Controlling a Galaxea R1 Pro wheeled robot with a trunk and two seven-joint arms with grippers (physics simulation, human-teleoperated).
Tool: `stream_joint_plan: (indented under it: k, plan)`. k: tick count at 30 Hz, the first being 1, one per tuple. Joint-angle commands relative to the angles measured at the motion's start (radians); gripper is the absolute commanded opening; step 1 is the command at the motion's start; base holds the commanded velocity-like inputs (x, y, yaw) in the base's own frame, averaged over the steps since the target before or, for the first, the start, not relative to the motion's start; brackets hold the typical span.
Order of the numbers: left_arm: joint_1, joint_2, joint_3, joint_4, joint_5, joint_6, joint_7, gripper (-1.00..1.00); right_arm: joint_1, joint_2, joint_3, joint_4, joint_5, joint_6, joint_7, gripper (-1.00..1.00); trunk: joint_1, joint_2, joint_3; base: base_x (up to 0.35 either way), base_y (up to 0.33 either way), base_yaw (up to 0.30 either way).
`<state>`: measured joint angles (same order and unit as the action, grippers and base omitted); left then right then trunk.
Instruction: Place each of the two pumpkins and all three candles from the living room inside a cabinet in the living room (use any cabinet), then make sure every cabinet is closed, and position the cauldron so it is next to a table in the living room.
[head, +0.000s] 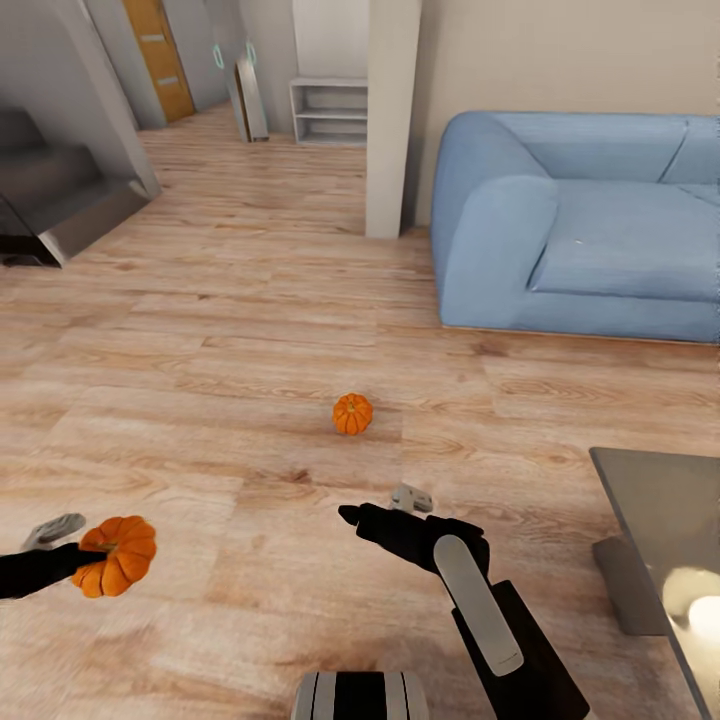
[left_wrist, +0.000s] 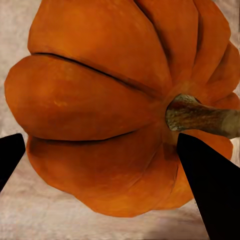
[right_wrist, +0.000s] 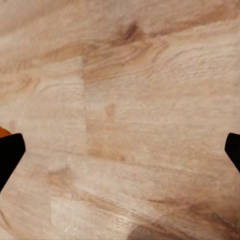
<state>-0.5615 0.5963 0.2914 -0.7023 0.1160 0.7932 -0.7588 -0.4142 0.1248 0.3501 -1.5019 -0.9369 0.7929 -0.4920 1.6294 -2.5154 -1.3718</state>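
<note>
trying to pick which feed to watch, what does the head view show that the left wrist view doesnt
Head view alone: the second pumpkin lying loose on the wood floor, the blue sofa, a corner of the glass table, the right gripper empty above the floor, and the stairs.

Left wrist view alone: a close look at the held pumpkin's stem and ribs, with the fingers on either side.

Both: the held pumpkin in the left gripper, over the floor.

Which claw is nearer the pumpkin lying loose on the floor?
Right claw, just short of the floor pumpkin. Left claw is farther off, gripping the other pumpkin.
</note>
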Motion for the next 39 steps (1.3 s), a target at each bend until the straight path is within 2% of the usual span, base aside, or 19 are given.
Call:
stream_joint_plan:
  k: [1,4,6,10,13,17,25,39]
  plan:
    - [0.001,0.022,-0.001,-0.002,-0.002,0.022,-0.018,-1.00,0.000,0.000,0.000,0.001,0.001,0.000,0.000,1.00,0.000,0.000,0.004,0.000,0.000,0.000]
    - [0.001,0.079,-0.002,-0.003,-0.005,0.059,-0.075,-1.00,0.000,0.002,-0.001,0.013,0.002,-0.002,0.000,1.00,-0.002,0.001,0.016,0.000,0.000,0.000]
    - [0.001,0.105,-0.004,-0.003,-0.006,0.076,-0.102,-1.00,0.000,0.002,-0.005,0.021,0.002,-0.003,0.000,1.00,-0.003,0.001,0.023,0.000,0.000,0.000]
    - [0.002,0.132,-0.003,-0.004,-0.007,0.144,-0.123,-1.00,0.000,0.004,-0.012,0.027,0.001,-0.003,-0.002,1.00,-0.004,0.002,0.039,0.000,0.000,0.000]
    - [0.002,0.144,-0.006,-0.004,-0.008,0.162,-0.126,-1.00,0.000,0.005,-0.013,0.028,0.002,-0.003,-0.002,1.00,-0.006,0.003,0.050,0.000,0.000,0.000]
    - [0.002,0.147,-0.010,-0.005,-0.007,0.168,-0.127,-1.00,0.000,0.008,-0.012,0.029,0.001,-0.003,-0.002,1.00,-0.007,0.004,0.066,0.000,0.000,0.000]
    - [0.002,0.148,-0.012,-0.005,-0.008,0.168,-0.127,-1.00,0.000,0.009,-0.011,0.031,0.001,-0.003,-0.002,1.00,-0.007,0.004,0.066,0.000,0.000,0.000]
    - [0.002,0.146,-0.012,-0.005,-0.010,0.162,-0.120,-1.00,0.000,0.009,-0.008,0.031,0.001,-0.003,-0.001,1.00,-0.014,0.007,0.120,0.000,0.000,0.000]
